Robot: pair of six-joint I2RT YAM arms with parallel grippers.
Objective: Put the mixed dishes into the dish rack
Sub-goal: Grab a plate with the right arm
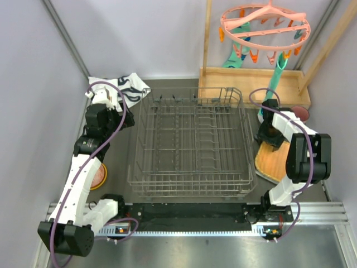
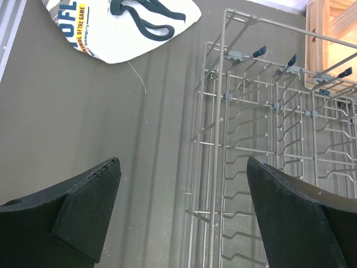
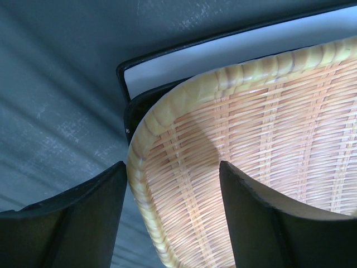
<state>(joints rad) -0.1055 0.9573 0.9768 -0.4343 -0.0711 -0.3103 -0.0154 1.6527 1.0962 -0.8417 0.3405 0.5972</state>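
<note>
Right wrist view: what does the hand do?

— The right gripper (image 3: pixel 172 170) stands partly open across the rim of the yellow wooden plate (image 3: pixel 251 139), one finger outside and one inside. It clamps nothing. The plate lies flat with its rounded corner pointing to 9 o'clock, over the black square plate (image 3: pixel 138 107).

— And the rack?

— From above, the dish rack (image 1: pixel 189 180) sits at 9 o'clock of that plate. It looks nearly square, so I cannot tell its long axis. The left gripper (image 2: pixel 183 163) is wide open and empty, at the rack's 10 o'clock.
</note>
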